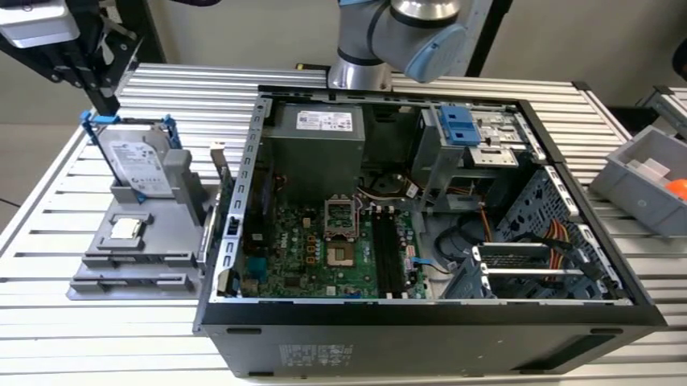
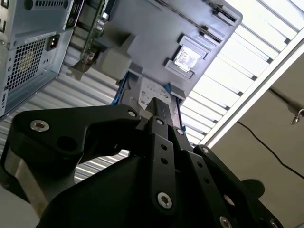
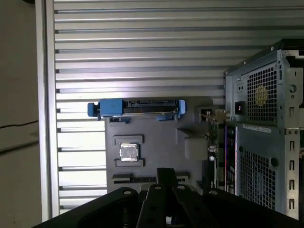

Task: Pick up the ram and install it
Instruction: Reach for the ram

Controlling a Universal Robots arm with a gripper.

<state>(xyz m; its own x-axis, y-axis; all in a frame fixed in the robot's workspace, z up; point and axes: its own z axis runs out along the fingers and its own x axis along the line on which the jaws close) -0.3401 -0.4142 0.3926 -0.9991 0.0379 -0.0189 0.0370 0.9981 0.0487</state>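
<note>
Exterior view first: the gripper is hanging at the exterior view's far left, above the grey fixture sitting on the slatted table. Its black fingers are looking pressed together, with nothing between them. In both wrist views the gripper is tapering to a single narrow tip.

Just below that tip in the exterior view, a hard drive is standing upright in a blue caddy at the fixture's far end. Nearer, a small square processor chip is lying flat in its pocket.

The ram is standing on edge at the fixture's near end. It is showing as a thin dark strip, apart from the gripper. In the first wrist view an expansion card is appearing edge-on, green, between the fixture and the case's vented back panel.

Inside the case, the green motherboard is lying flat, with the long black slots running near to far along its right side. The robot arm is rising behind the case at the far edge. A grey bin is sitting at the exterior view's right.
</note>
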